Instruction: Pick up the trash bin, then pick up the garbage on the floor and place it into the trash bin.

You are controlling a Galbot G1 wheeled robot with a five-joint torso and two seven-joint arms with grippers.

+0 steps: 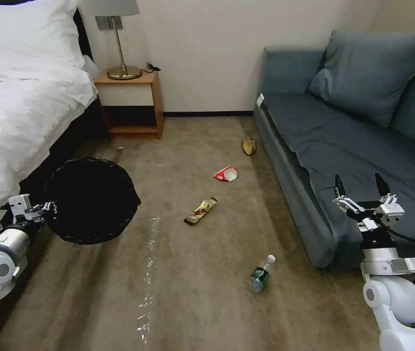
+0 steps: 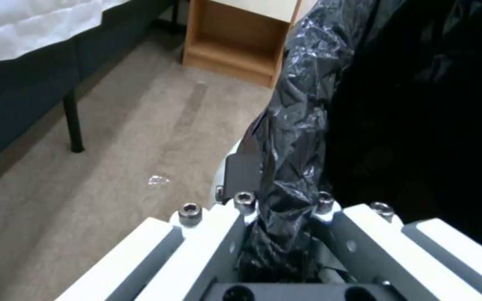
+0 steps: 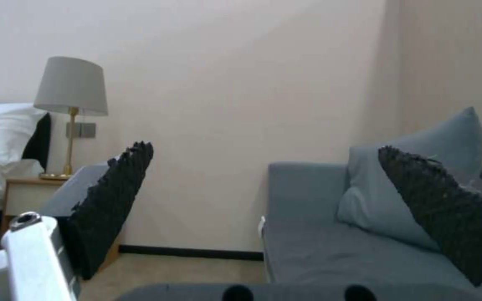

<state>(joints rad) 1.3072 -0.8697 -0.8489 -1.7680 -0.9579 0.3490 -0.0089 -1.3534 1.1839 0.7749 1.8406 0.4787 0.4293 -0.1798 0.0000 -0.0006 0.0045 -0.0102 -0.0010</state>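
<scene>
Left end effector clamped on trash bin rim at 9 o'clock, bin lifted. Right end effector apart, idle over sofa. Bottle nearest, 5 o'clock on floor; grab its middle, keep bin level.

1 round trash bin with a black plastic bag liner. 4 bits of garbage on the tan carpet floor: 1 clear plastic bottle w/ green label, 1 yellow-brown snack wrapper, 1 red-and-white paper packet, 1 brown banana peel. 2 robot grippers: left gripper, right gripper. Also 1 white bed, 1 wooden nightstand, 1 gold lamp w/ grey shade, 1 blue-grey sofa, 1 blue-grey pillow.
</scene>
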